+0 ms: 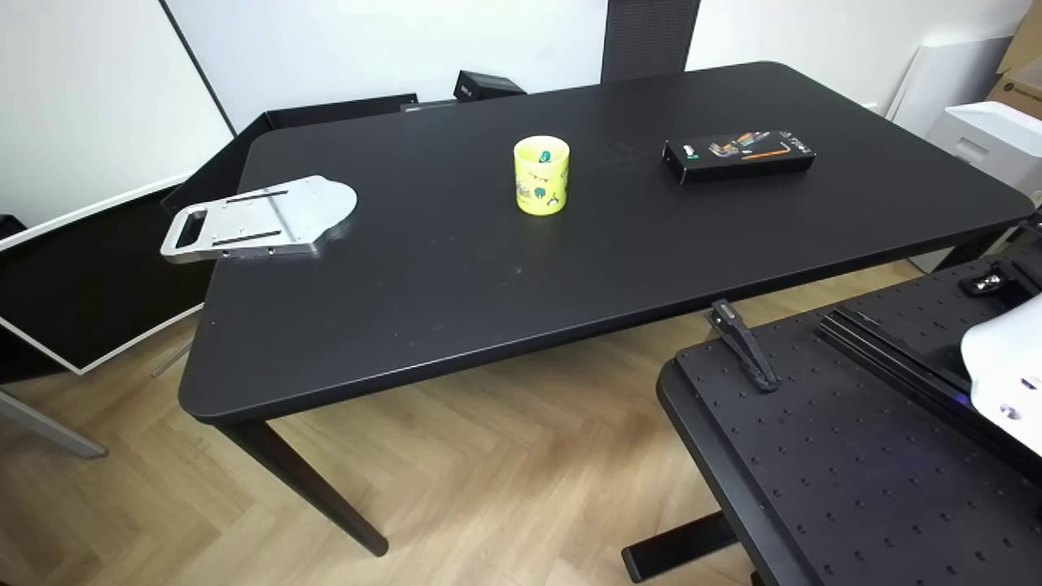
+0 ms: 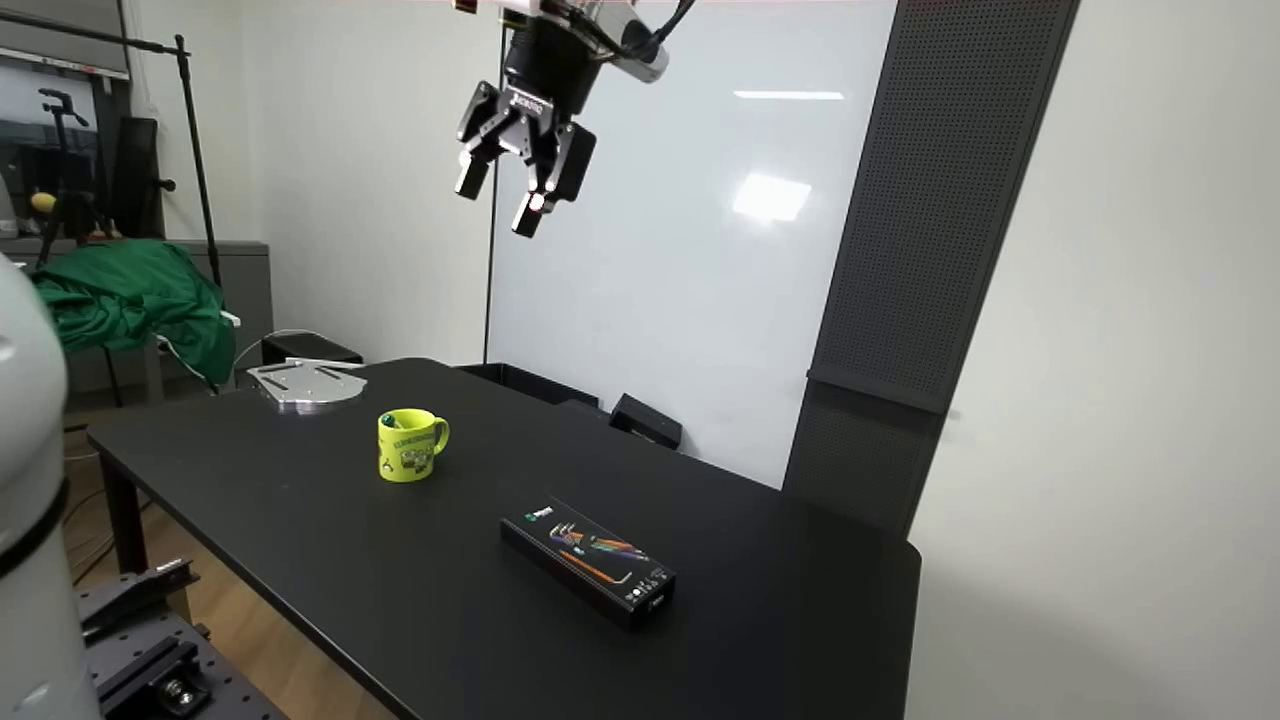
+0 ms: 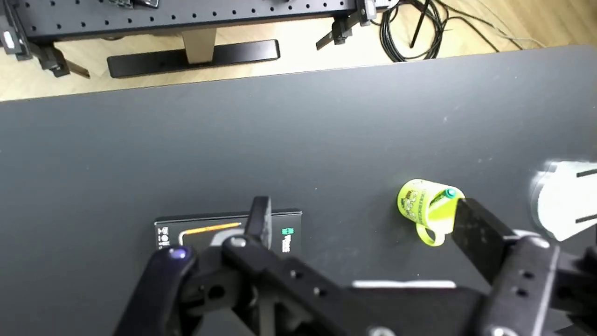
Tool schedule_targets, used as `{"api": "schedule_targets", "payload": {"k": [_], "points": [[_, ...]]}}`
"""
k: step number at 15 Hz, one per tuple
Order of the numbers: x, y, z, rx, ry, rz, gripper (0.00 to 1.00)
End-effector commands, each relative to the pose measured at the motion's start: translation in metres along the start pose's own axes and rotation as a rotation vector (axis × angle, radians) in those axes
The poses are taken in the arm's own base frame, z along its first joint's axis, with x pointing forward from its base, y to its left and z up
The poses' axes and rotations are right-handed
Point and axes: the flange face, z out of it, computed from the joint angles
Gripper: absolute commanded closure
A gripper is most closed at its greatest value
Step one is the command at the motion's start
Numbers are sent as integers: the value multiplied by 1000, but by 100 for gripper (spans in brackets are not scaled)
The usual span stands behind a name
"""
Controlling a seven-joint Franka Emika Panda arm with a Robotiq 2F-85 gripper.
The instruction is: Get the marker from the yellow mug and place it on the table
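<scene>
The yellow mug stands upright on the black table in an exterior view. It also shows in an exterior view with its handle and in the wrist view. The marker leans inside the mug; its green end shows at the rim in both exterior views and in the wrist view. Its lower part is hidden by the mug. My gripper is open and empty, high above the table. In the wrist view its fingers are wide apart, and one covers part of the mug's rim.
A flat black box with coloured tool pictures lies on the table, also in an exterior view. A silver metal plate lies near a table end and overhangs it. A black perforated bench stands beside the table across a gap.
</scene>
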Motion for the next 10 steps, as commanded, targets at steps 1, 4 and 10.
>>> {"api": "schedule_targets", "payload": {"k": [1, 4, 10], "points": [[-7, -15, 5, -4, 16, -187, 0], [-15, -32, 13, -17, 56, -300, 0], [-48, -89, 37, -9, 196, -286, 0]]}}
